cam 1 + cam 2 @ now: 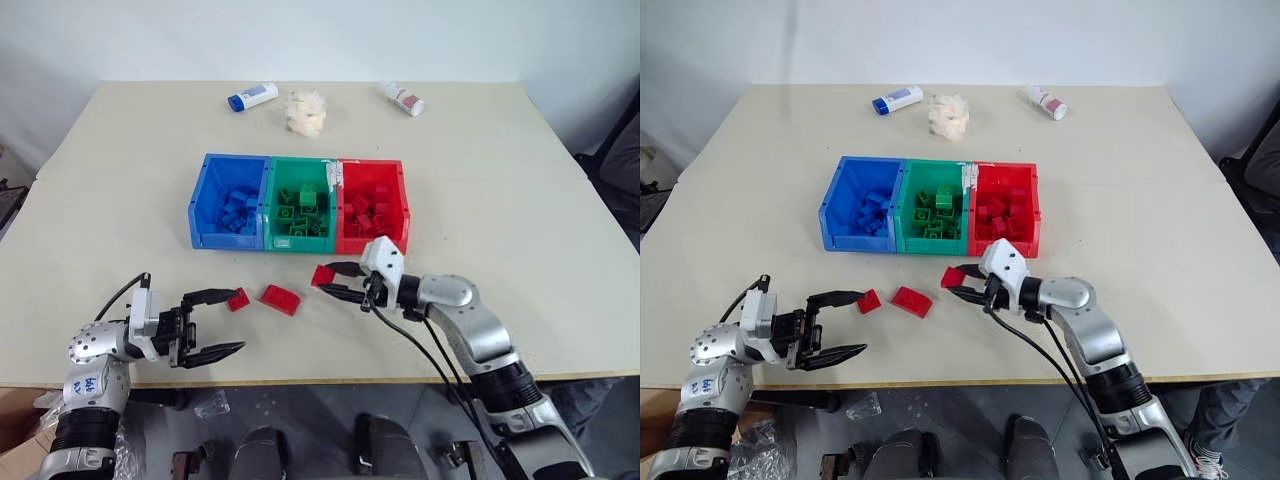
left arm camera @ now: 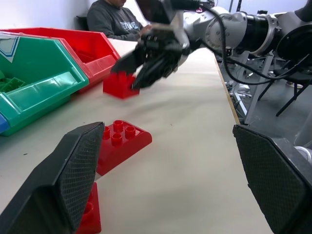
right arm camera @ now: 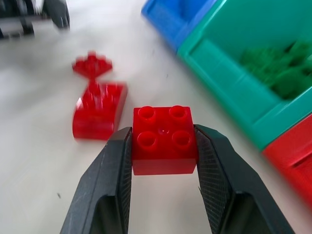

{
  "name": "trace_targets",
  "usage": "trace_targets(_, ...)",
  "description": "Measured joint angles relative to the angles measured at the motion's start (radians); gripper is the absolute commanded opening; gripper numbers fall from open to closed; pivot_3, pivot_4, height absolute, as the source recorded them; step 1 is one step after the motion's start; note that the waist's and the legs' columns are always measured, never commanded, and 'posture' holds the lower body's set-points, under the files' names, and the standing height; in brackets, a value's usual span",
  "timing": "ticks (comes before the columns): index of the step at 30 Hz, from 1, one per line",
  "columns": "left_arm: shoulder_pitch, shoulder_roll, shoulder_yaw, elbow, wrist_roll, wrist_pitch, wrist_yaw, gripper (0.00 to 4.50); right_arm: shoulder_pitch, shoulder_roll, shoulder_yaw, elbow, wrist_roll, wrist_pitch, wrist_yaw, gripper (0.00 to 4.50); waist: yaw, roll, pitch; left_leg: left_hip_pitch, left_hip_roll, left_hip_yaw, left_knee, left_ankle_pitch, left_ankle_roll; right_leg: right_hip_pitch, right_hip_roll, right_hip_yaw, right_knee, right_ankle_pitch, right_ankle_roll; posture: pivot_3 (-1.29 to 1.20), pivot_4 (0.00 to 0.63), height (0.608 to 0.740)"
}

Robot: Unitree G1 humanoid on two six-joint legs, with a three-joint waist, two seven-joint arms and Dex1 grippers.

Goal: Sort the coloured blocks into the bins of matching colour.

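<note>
My right gripper (image 1: pixel 338 279) is shut on a small red block (image 3: pixel 164 139), held just above the table in front of the red bin (image 1: pixel 400 215). That bin holds several red blocks and stands in a row with the green bin (image 1: pixel 300 162) and the blue bin (image 1: pixel 203 205). A wider red block (image 1: pixel 281 298) and a smaller red block (image 1: pixel 238 299) lie on the table to the left of the held one. My left gripper (image 1: pixel 233 321) stands open near the front edge, its upper fingertip beside the smaller block.
At the table's far side lie two white bottles (image 1: pixel 252 97) (image 1: pixel 404 98) and a crumpled pale lump (image 1: pixel 305 112). The green and blue bins hold blocks of their own colours. A seated person (image 2: pixel 117 19) is beyond the table's right side.
</note>
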Motion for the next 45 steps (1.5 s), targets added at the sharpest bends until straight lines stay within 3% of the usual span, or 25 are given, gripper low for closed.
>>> trace_targets(4, -0.019, 0.000, 0.000, 0.012, 0.000, 0.000, 0.000, 4.50, -0.085, -0.039, -0.107, 0.009, 0.011, 0.017, -0.060, 1.45, 0.000, 0.000, 0.000, 0.000, 0.000, 0.000, 0.000, 0.000, 0.000, 0.000, 0.000, 0.000, 0.000, 0.000, 0.000, 0.00, 0.150, 0.740)
trace_targets(13, -0.084, -0.009, -0.011, 0.078, 0.006, -0.006, 0.000, 4.50, -0.190, -0.049, -0.132, 0.235, -0.038, -0.070, -0.101, 4.47, -0.003, 0.000, 0.000, 0.000, 0.000, 0.001, -0.001, 0.000, 0.000, 0.000, 0.000, 0.000, 0.000, 0.000, 0.000, 0.00, 0.150, 0.740)
trace_targets(19, -0.099, -0.017, -0.014, 0.085, 0.009, -0.008, 0.000, 4.50, -0.138, -0.117, -0.138, 0.164, -0.003, -0.069, -0.012, 4.47, 0.002, 0.000, 0.000, -0.001, 0.000, 0.000, -0.001, 0.000, 0.000, 0.000, 0.000, 0.000, -0.001, 0.000, 0.000, 0.00, 0.150, 0.740)
trace_targets(23, -0.066, -0.009, -0.006, 0.081, 0.009, -0.009, 0.000, 4.50, 0.065, -0.301, -0.142, 0.014, 0.108, -0.030, 0.215, 4.47, 0.009, 0.000, 0.000, -0.001, 0.000, 0.000, -0.001, -0.002, 0.002, 0.000, 0.000, 0.000, -0.004, 0.000, 0.001, 0.00, 0.150, 0.740)
trace_targets(27, -0.014, 0.014, 0.026, 0.054, 0.009, -0.008, 0.007, 4.50, 0.159, -0.423, -0.160, 0.004, 0.134, -0.050, 0.364, 4.47, -0.005, 0.000, 0.000, 0.001, 0.000, 0.002, 0.000, -0.002, 0.002, 0.001, 0.000, 0.000, -0.003, 0.001, 0.001, 0.00, 0.150, 0.740)
trace_targets(38, 0.236, 0.067, 0.185, -0.143, 0.018, 0.016, 0.201, 4.50, 0.122, -0.445, -0.178, 0.080, 0.159, -0.094, 0.465, 4.47, 0.002, 0.000, 0.000, 0.003, 0.001, 0.001, 0.000, -0.002, 0.001, 0.001, 0.000, 0.000, -0.002, 0.000, 0.000, 0.00, 0.150, 0.740)
trace_targets(45, 0.313, 0.079, 0.208, -0.220, 0.022, 0.052, 0.275, 4.50, 0.069, -0.404, -0.162, 0.121, 0.155, -0.111, 0.468, 4.47, 0.003, 0.000, 0.000, 0.003, 0.002, 0.001, 0.000, -0.002, 0.001, 0.001, 0.000, 0.000, -0.002, 0.000, 0.000, 0.00, 0.150, 0.740)
